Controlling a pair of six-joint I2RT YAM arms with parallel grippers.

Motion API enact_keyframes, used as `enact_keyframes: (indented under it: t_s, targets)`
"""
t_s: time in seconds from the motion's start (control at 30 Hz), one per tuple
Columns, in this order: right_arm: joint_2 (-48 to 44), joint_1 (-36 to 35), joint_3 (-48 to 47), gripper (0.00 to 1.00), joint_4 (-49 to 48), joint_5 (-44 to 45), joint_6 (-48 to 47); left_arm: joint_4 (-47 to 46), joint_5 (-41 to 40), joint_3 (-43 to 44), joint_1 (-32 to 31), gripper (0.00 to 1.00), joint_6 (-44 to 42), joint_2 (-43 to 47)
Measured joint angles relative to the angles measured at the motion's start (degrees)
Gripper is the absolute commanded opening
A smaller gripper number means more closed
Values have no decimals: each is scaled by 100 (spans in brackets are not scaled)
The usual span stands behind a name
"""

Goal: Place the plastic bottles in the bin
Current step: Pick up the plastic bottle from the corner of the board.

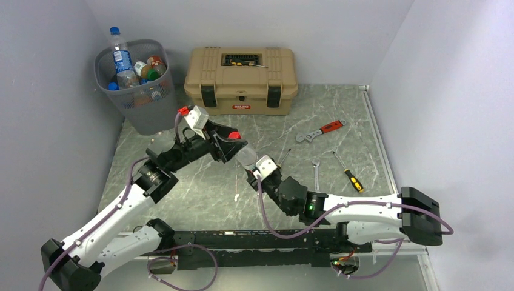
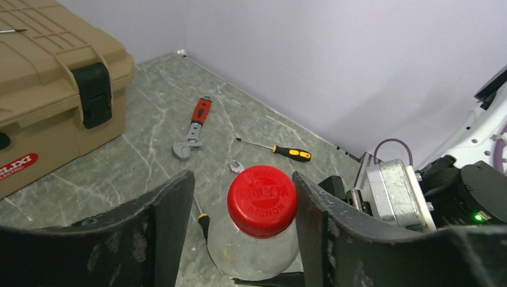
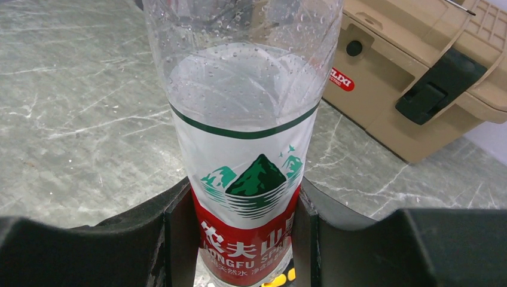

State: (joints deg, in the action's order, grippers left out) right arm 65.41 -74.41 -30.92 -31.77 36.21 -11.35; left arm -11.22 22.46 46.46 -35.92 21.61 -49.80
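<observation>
The one bottle left out of the wire-mesh bin [image 1: 147, 114] is a clear water bottle [image 1: 246, 155], held off the table in front of the tan toolbox [image 1: 241, 79], toward the arms. The right gripper [image 3: 242, 206] has it clamped by the lower body, its black fingers [image 3: 179, 239] pressed flat against the red-and-white label with the green mountain on it. The left gripper [image 2: 242, 185] is spread to either side of the ribbed red cap [image 2: 262, 200], and a gap shows on at least one side, so it isn't gripping. To me this looks like a handover, since the bin stands left of the toolbox on the left arm's side. The bottle wall is thin, glossy plastic beaded inside with droplets, so it would probably dent under a hard squeeze. The cap is stiffer and a surer place to pinch. The other bottles [image 1: 124, 60] already stand in the bin, one tall neck poking above the rim. A red-handled adjustable wrench [image 1: 321, 130] and a screwdriver [image 1: 348, 173] lie on the grey marbled tabletop [image 1: 200, 194] to the toolbox's right and front
</observation>
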Motion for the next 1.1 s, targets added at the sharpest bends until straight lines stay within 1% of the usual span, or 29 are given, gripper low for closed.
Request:
enact_keyframes:
  t_s: [0.07,0.2,0.3,0.33,0.37,0.47,0.5,0.53,0.57,0.67,0.7,0.73,0.93,1.1]
  targets:
    - [17,-2,-7,32,2,-2,0,4,-114,0,-57,56,-94,-22]
    - [22,-4,-22,32,24,17,4,-4,-170,2,-101,53,-151,-15]
    - [28,-4,-28,32,46,39,2,-4,-181,2,-109,48,-162,-15]
    - [35,-4,-33,32,46,44,2,-7,-181,2,-109,44,-155,-15]
    - [48,-4,-46,32,48,63,2,-9,-179,2,-109,37,-149,-15]
    - [109,-4,-92,34,57,94,4,-22,-168,2,-114,12,-92,-17]
    - [129,-4,-96,39,55,111,7,-24,-173,2,-122,3,-90,-17]
    - [136,-4,-98,48,55,118,28,-20,-177,2,-125,0,-92,-17]
    - [142,-7,-116,60,74,133,48,-17,-179,2,-125,0,-92,-17]
    - [192,-4,-271,86,310,149,192,-7,-208,9,-125,0,-87,-22]
    - [208,-4,-367,98,459,146,256,2,-238,20,-125,0,-98,-24]
    - [212,-4,-457,99,573,125,323,9,-260,20,-125,0,-98,-28]
    - [39,-28,-1093,100,1349,-190,833,442,-562,94,-122,0,-160,-28]
    - [-623,-31,-1384,100,2354,-472,1235,1023,-1091,446,-122,0,-535,68]
